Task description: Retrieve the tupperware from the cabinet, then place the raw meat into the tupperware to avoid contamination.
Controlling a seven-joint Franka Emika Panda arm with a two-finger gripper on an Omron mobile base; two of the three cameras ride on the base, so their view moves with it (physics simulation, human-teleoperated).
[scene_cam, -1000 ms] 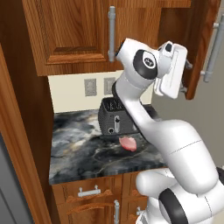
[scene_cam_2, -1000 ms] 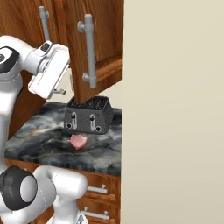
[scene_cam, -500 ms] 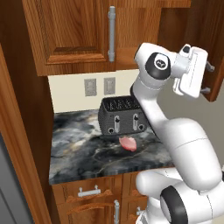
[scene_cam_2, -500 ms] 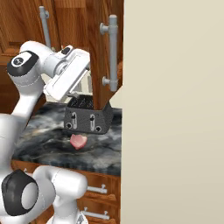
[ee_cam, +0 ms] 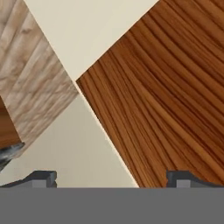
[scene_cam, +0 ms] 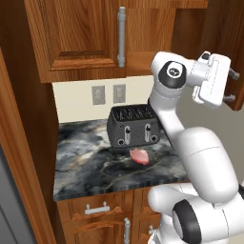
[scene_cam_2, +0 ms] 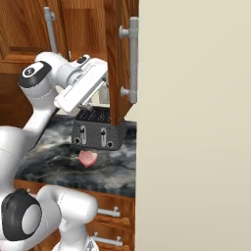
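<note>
The cabinet's (scene_cam: 81, 38) left door is shut; its right door (scene_cam_2: 117, 59) stands swung out, edge-on, with the long grey handle (scene_cam_2: 133, 59) facing out. My gripper (scene_cam: 230, 86) hovers high beside that open door, jaws wide apart with nothing between them. In the hand view the gripper (ee_cam: 111, 179) looks at the door's brown wood and a cream wall. The raw meat (scene_cam: 139, 156), a small pink slab, lies on the dark marble counter (scene_cam: 86, 162) in front of the toaster. The raw meat (scene_cam_2: 87, 158) lies well below my hand. The tupperware is out of view.
A dark grey toaster (scene_cam: 133, 126) stands at the back of the counter under the cabinet. Drawers with short handles (scene_cam: 97, 208) sit below the counter. A tall wooden panel (scene_cam: 19, 167) bounds the left side, and a cream wall (scene_cam_2: 196, 147) bounds the right.
My arm has swung to the right and the cabinet's right door has swung further open with it. The gripper has stayed open. Meat and toaster have not moved.
</note>
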